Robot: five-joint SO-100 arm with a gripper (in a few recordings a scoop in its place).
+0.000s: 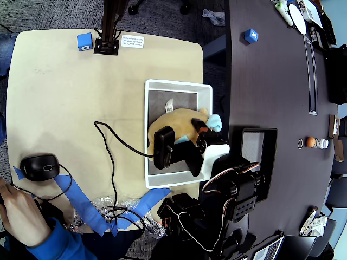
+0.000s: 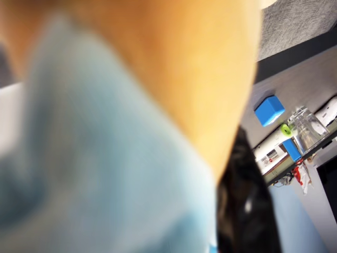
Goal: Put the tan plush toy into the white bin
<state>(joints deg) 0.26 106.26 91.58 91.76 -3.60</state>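
Fingers (image 1: 201, 131) are clamped on the tan plush toy (image 1: 173, 120), which sits inside the white bin (image 1: 178, 84) on the beige counter (image 1: 65, 97), seen from overhead. Left of the bin, a black cable (image 1: 111, 157) loops across the counter. Up close in the wrist view, the plush toy (image 2: 158, 68) is a tan and pale blue blur.
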